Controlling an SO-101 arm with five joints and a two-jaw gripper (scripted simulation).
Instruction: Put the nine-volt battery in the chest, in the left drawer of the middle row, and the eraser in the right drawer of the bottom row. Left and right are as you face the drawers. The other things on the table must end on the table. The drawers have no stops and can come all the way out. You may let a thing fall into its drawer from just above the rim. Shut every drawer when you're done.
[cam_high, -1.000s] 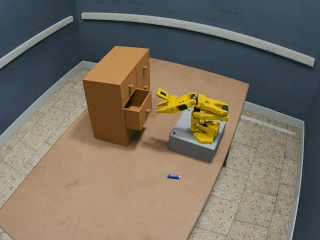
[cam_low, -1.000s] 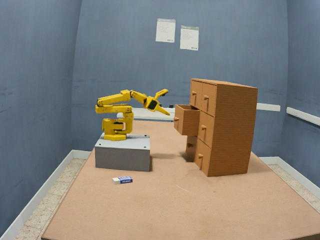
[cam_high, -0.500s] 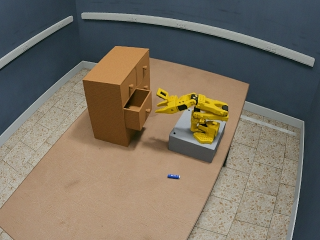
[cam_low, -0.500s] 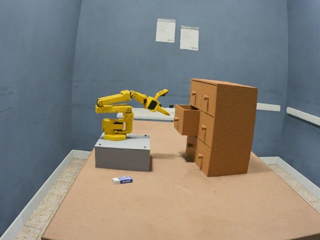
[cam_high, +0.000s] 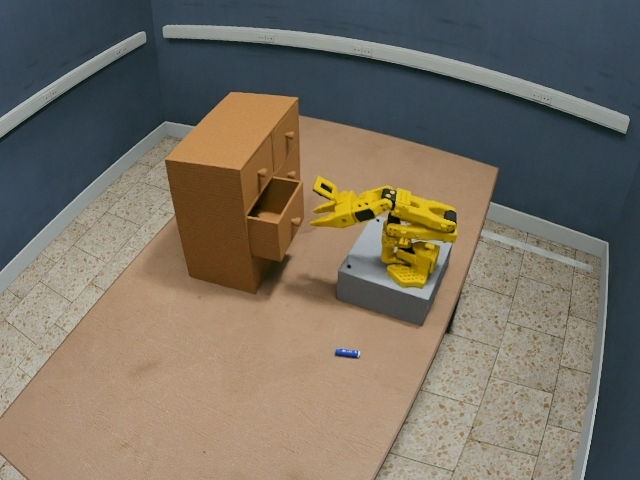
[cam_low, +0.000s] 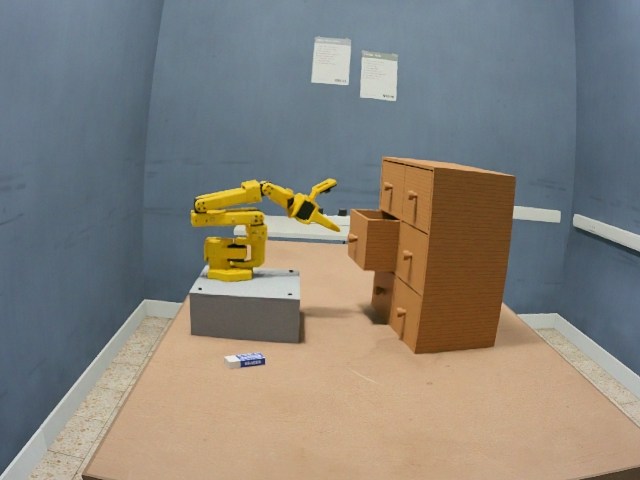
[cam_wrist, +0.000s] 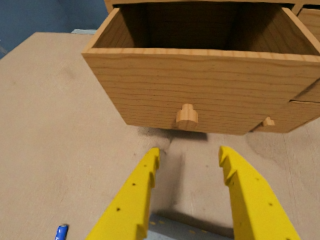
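My gripper (cam_high: 313, 217) (cam_low: 337, 227) (cam_wrist: 190, 151) is open and empty, just in front of the open left drawer of the middle row (cam_high: 283, 235) (cam_low: 356, 250) (cam_wrist: 200, 82). That drawer is pulled well out of the chest (cam_high: 214, 217) (cam_low: 462, 258). The wrist view shows its knob beyond the fingertips. Its inside is partly dark, and I cannot make out a battery in it. The nine-volt battery is not seen in any view. The right drawer of the bottom row (cam_low: 405, 322) is shut. The eraser (cam_low: 244, 360), white with a blue sleeve, lies on the table.
A blue cylindrical battery (cam_high: 347, 353) (cam_wrist: 61, 232) lies on the table on the left side of the arm as it faces the chest. The grey base block (cam_high: 382, 294) (cam_low: 245, 315) stands under the arm. The other drawers in view look shut.
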